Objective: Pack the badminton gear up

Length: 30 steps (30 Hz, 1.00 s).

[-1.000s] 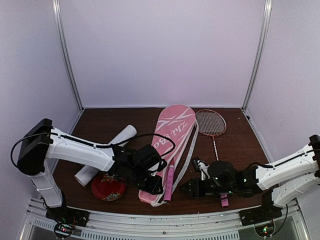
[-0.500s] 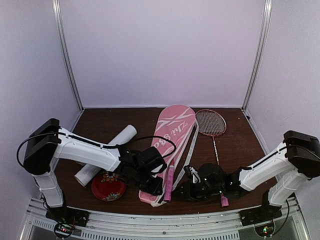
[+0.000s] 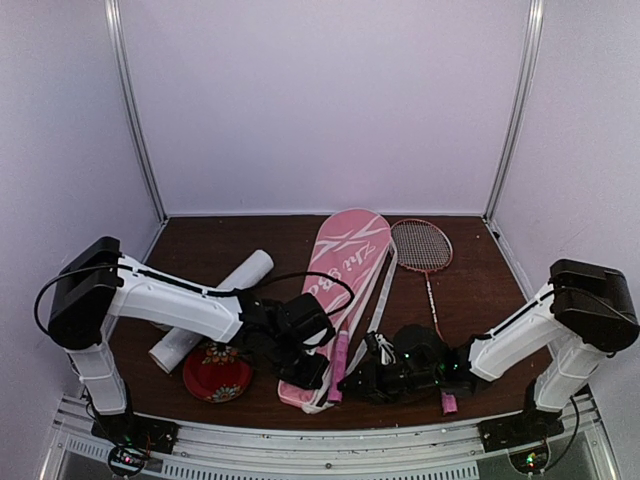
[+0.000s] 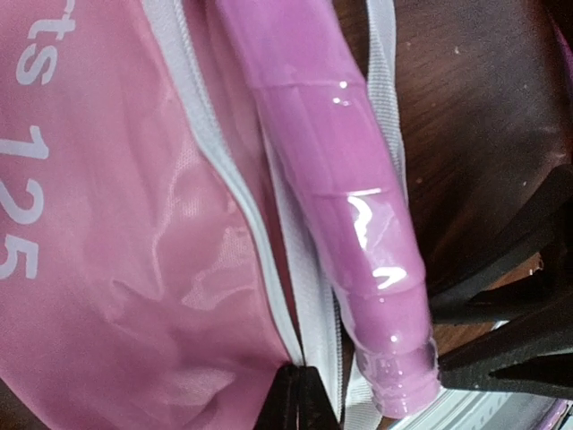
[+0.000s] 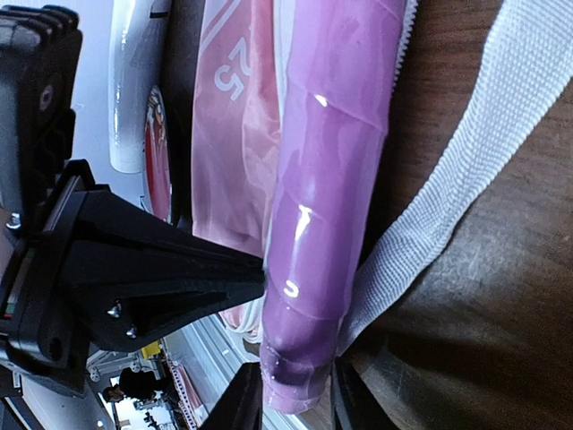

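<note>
At lower centre the left gripper (image 4: pixel 300 399) has just pinched shut on the edge of the pink bag (image 4: pixel 116 269), and the right gripper (image 5: pixel 294 403), now further left, clasps the racquet handle (image 5: pixel 331 179), which sticks out of the bag.

Racquet handle (image 3: pixel 340 362) nxt to pink bag (image 3: pixel 335 280)

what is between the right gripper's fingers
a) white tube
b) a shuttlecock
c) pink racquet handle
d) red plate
c, the right wrist view shows the butt end of the handle between the two fingers of the right gripper
</note>
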Each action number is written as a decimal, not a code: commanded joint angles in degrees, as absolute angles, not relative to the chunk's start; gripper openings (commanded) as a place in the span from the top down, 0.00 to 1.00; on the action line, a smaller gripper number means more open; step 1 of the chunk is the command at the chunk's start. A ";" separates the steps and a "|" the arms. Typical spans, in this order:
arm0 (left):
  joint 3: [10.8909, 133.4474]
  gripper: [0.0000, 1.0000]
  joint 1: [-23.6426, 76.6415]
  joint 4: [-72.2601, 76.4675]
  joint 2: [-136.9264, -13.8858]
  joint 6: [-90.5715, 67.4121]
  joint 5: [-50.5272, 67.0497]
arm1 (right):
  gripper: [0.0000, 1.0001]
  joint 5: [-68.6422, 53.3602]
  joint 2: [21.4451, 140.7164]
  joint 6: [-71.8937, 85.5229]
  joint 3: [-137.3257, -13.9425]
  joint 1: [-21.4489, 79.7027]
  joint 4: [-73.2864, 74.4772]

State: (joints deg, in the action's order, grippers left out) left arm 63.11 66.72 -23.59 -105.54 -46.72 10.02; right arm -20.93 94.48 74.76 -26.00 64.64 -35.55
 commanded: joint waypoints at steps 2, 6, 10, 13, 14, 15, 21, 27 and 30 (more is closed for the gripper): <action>62.27 1.00 66.97 -19.65 -100.04 -47.21 9.85 | 0.72 -21.54 94.17 75.23 -25.79 63.66 -37.20; 61.29 1.00 66.97 -18.86 -97.37 -47.09 9.41 | 0.72 -21.73 93.96 74.56 -26.40 63.43 -35.90; 60.57 1.00 66.97 -18.02 -97.00 -47.11 10.02 | 0.74 -21.96 94.50 74.09 -27.19 62.89 -35.92; 60.09 1.00 66.97 -17.14 -97.03 -47.37 10.45 | 0.76 -22.36 94.87 73.95 -27.69 62.35 -36.29; 60.11 1.00 66.93 -16.94 -97.08 -47.35 10.53 | 0.76 -22.41 94.98 73.96 -27.95 62.10 -36.29; 60.08 1.00 66.92 -16.81 -97.16 -47.32 10.62 | 0.76 -22.48 95.15 74.00 -28.14 61.97 -36.33; 59.74 1.00 66.92 -15.84 -97.71 -47.43 11.55 | 0.76 -22.51 95.20 74.17 -28.58 61.78 -39.63; 59.44 1.00 66.88 -15.63 -97.83 -47.63 11.72 | 0.69 -21.48 93.92 74.86 -26.98 61.63 -33.85; 59.23 1.00 66.88 -15.24 -97.82 -47.69 11.76 | 0.64 -20.72 92.93 75.05 -25.79 61.78 -30.32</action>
State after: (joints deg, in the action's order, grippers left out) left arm 59.68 66.72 -18.81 -98.04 -47.31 10.55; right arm -22.52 94.89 74.98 -27.27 62.11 -34.76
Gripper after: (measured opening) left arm 0.006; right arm 0.335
